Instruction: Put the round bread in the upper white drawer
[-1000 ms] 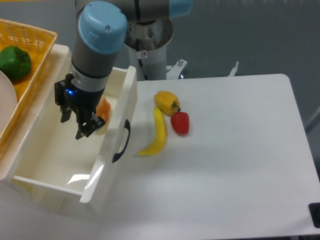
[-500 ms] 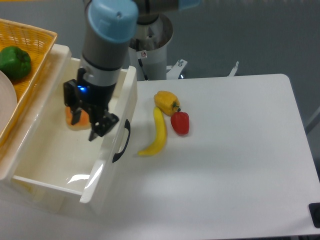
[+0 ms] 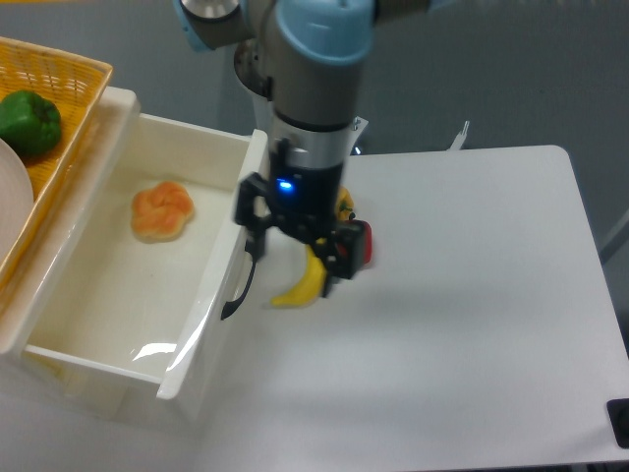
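Inside the upper white drawer (image 3: 118, 324), toward its back half, the round bread (image 3: 162, 210) is lying on the glossy white floor, touching no wall and lit well enough that its lobed orange-tan top is showing. The drawer is standing pulled out, its front panel with the dark curved handle (image 3: 239, 285) facing the tabletop (image 3: 462, 324). To the right of that front panel, the gripper (image 3: 292, 254) is hanging above the tabletop, well apart from the bread, with a blue light glowing on its body. Its fingers (image 3: 336, 258) are standing spread apart and holding nothing. Right of the drawer's panel and partly hidden behind the gripper, a banana (image 3: 304, 286) is resting on the tabletop, with a red pepper (image 3: 363, 242) showing just past the gripper's right side and only a sliver of a yellow pepper (image 3: 345, 209) peeking out above it. Left of the drawer, a yellow wicker basket (image 3: 59, 128) is sitting against the drawer's edge, with a green pepper (image 3: 28, 120) lying in it.
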Controlling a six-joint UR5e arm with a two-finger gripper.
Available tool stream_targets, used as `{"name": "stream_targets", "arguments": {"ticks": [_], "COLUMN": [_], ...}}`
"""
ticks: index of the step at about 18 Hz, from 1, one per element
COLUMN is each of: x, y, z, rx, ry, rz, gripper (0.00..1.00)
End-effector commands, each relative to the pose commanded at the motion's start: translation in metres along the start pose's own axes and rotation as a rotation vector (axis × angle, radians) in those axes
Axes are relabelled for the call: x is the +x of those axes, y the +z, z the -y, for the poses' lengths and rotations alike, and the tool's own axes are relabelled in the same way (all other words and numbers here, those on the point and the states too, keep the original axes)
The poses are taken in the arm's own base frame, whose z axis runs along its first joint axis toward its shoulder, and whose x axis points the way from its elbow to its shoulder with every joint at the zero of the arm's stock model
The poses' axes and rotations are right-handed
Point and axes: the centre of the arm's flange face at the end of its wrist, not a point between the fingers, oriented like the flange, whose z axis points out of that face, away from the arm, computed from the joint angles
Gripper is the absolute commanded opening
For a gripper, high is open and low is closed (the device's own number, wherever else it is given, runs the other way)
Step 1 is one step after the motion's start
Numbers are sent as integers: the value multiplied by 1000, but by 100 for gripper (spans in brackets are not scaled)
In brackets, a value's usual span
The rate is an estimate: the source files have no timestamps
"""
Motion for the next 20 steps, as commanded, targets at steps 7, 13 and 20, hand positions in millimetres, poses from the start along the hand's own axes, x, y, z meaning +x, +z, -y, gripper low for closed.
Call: {"name": "stream_targets", "arguments": {"ticks": [7,13,20], "x": [-66,-95,-118], "y": [45,93,154], "z": [-100,-119,-119], "rx": [-167,-288,-362], "ry": [43,193,361], "rz": [-26,-62,-121], "gripper": [100,100,100]}}
